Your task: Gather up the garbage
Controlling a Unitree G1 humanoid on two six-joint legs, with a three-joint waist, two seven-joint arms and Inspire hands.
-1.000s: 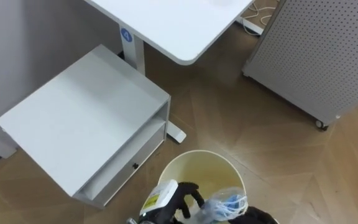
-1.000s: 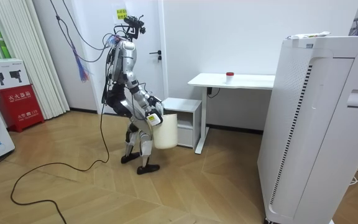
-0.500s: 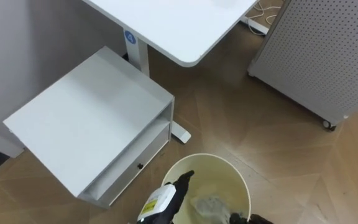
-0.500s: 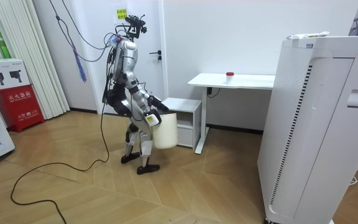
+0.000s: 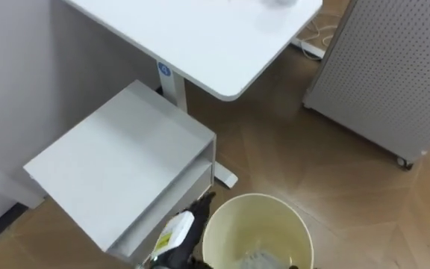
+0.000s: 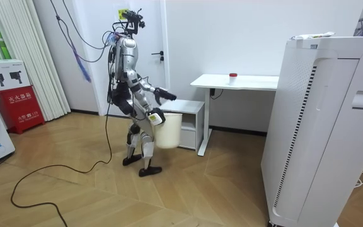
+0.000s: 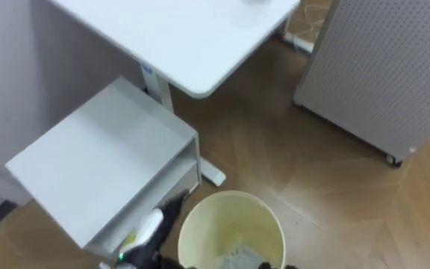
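A cream round bin (image 5: 216,224) is held up off the wooden floor by my right hand just in front of me, beside a white cabinet. Crumpled clear plastic garbage (image 5: 256,260) lies at its bottom. My left hand (image 5: 192,218) is open, with straight dark fingers pointing forward. It holds nothing and hangs just left of the bin's rim, in front of the cabinet. In the room view I stand bent slightly over the bin (image 6: 169,132), left hand (image 6: 167,96) stretched forward above it, right hand (image 6: 157,117) low at the rim.
The white cabinet (image 5: 125,172) with an open shelf stands left of the bin. A white desk (image 5: 200,37) is beyond it, with a small red-topped thing (image 6: 232,76) on it. A perforated white panel on castors (image 5: 394,75) stands at the right, and a tall white unit (image 6: 320,126) further off.
The plastic garbage has left my left hand and now lies in the bin. My left hand has moved off the bin to its left. My head has lifted, shifting the view.
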